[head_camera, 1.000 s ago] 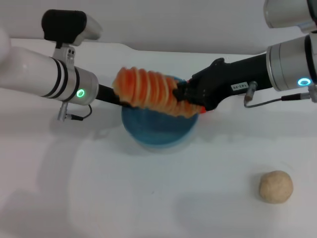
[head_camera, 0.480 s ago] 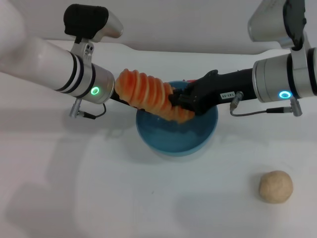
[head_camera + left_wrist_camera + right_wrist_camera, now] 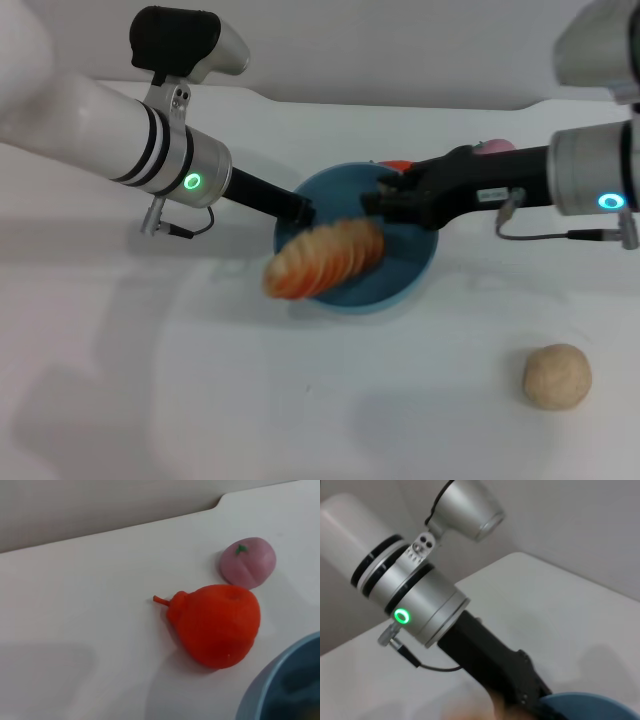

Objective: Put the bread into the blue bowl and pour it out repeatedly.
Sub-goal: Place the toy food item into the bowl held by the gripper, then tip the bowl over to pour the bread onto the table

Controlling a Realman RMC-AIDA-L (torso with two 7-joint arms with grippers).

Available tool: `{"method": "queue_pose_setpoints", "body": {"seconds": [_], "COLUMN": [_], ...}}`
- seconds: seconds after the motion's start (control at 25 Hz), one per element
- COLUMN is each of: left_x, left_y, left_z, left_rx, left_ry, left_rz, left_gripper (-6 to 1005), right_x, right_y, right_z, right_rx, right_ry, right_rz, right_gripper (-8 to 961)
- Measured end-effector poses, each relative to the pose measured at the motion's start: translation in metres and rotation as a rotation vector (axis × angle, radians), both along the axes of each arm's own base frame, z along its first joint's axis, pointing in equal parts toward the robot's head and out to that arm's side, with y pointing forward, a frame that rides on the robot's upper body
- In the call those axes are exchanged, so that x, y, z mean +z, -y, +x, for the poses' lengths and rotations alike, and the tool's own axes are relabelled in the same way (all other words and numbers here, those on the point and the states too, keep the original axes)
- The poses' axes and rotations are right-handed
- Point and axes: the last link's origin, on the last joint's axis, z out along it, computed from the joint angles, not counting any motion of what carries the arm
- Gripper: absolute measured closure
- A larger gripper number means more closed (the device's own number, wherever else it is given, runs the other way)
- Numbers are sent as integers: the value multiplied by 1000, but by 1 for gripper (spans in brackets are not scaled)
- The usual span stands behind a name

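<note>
The left arm's silver cylindrical wrist [image 3: 420,605], marked with a glowing green ring light [image 3: 401,615], is seen above a white tabletop [image 3: 560,605]. From it a black gripper body [image 3: 495,665] is extended down to the rim of the round light-blue plastic bowl [image 3: 580,705].
</note>
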Motion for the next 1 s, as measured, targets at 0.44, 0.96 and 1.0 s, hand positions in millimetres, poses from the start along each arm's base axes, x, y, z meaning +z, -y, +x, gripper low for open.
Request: {"method": "queue_pose_setpoints", "body": {"seconds": [0.44, 0.96, 1.0], "left_x": [4, 7, 4], "left_y": [-13, -36, -36], "left_z": [1, -1, 0], "left_rx": [-33, -143, -164], "left_ry": [-10, -57, -67], "left_rz": [87, 343, 357], "left_gripper": [1000, 1000, 1000], "right_x": [42, 77, 76], "right_y": [6, 50, 54], "right_z": [41, 136, 141], "right_rx": [-188, -554, -572], "right_ry": [-212, -587, -596], "right_rz": [111, 216, 220], "right_gripper": [598, 599, 599]}}
